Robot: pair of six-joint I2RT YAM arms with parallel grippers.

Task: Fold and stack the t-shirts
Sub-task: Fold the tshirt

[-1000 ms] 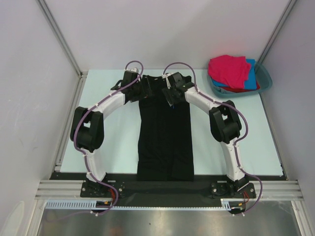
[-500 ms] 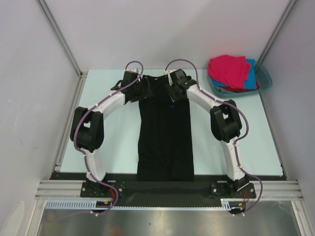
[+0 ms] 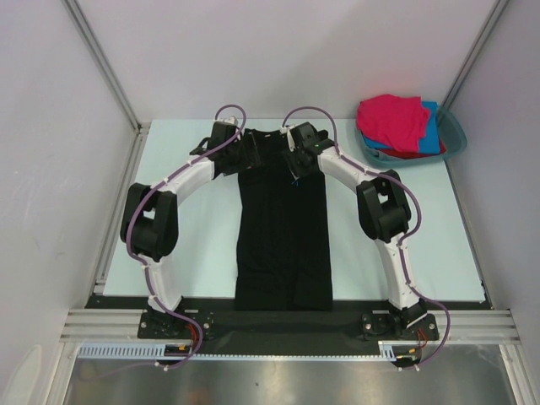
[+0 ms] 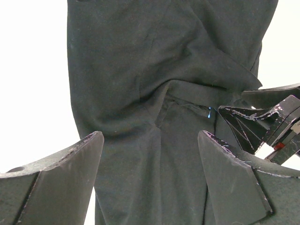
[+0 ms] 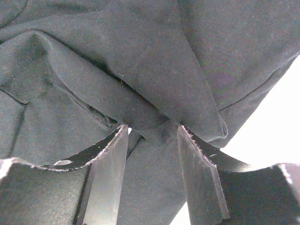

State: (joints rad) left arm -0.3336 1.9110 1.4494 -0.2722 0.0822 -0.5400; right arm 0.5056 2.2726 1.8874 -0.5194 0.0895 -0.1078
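Note:
The black t-shirt [image 3: 283,245] lies as a long narrow strip down the middle of the table, its far end bunched between both grippers. My left gripper [image 3: 247,157] is wide open over that far end, its fingers straddling wrinkled black cloth [image 4: 150,70]; its tips [image 4: 150,136] hold nothing. My right gripper [image 3: 293,160] is partly open, and a raised fold of black cloth [image 5: 154,93] sits at its tips [image 5: 152,127]. The right gripper's fingers [image 4: 262,117] show in the left wrist view. The magenta shirt [image 3: 392,118], blue shirt [image 3: 433,126] and red shirt [image 3: 413,153] are piled in the basin.
The teal plastic basin [image 3: 456,128] stands at the far right corner of the pale table [image 3: 194,236]. Grey walls and metal posts close in the back and sides. A black strip and a rail run along the near edge by the arm bases.
My right gripper has closed a little over the far end of the black shirt. The left arm and the shirt's near part have not visibly moved.

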